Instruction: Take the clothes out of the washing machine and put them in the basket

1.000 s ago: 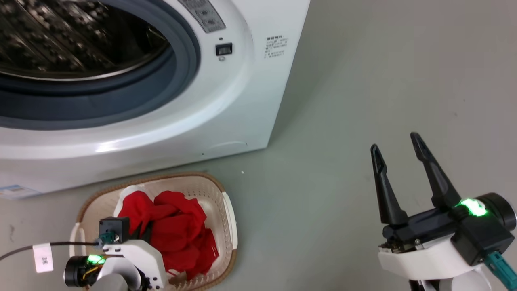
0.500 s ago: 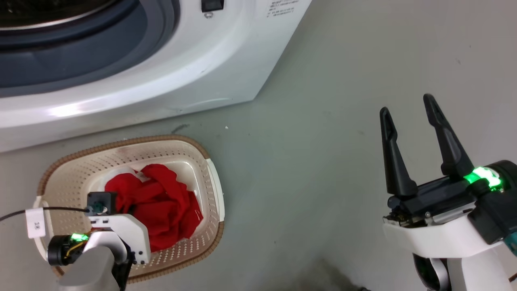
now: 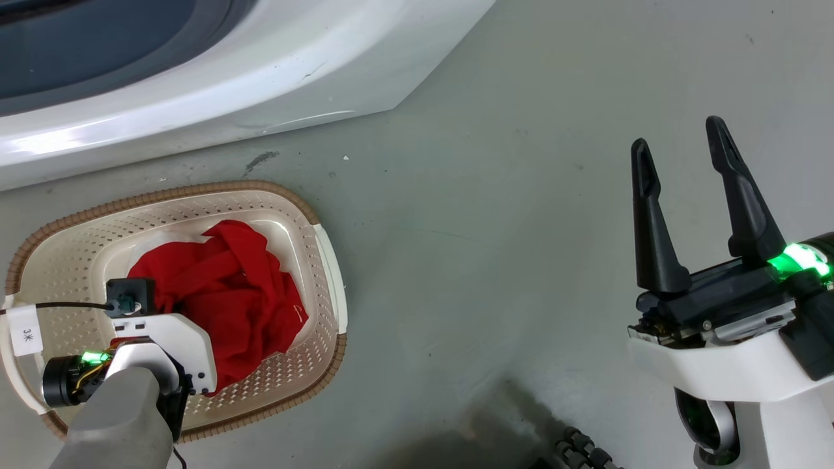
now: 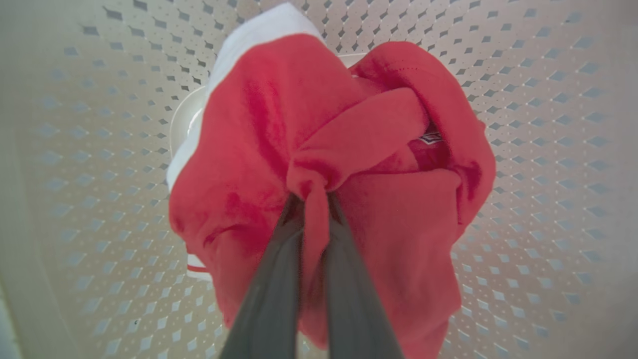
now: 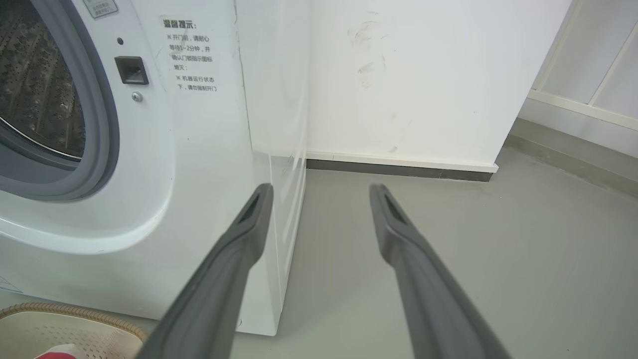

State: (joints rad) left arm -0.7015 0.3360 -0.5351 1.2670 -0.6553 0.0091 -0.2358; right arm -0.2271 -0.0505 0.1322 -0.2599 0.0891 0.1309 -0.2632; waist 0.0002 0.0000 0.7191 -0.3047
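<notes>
The red clothes (image 3: 228, 299) lie bunched in the cream basket (image 3: 326, 260) on the floor, just in front of the white washing machine (image 3: 195, 85). My left gripper (image 4: 315, 197) reaches down into the basket and is shut on a fold of the red clothes (image 4: 349, 149), whose white part shows at the top of the left wrist view. Off to the right, my right gripper (image 3: 677, 140) hovers open above the floor with nothing between its fingers. In the right wrist view the right gripper (image 5: 321, 192) points past the washing machine (image 5: 199, 149), with its porthole and steel drum at left.
Grey floor (image 3: 488, 228) spreads between the basket and the right arm. A white wall (image 5: 398, 75) with a dark skirting strip stands behind the washer. The basket rim (image 5: 60, 311) shows at the lower left of the right wrist view. A tagged cable (image 3: 26, 335) trails from the left wrist.
The head camera has tilted down, so the washer slid up and partly out of the picture and the basket shows more fully. The clothes have sunk lower into the basket with the left gripper.
</notes>
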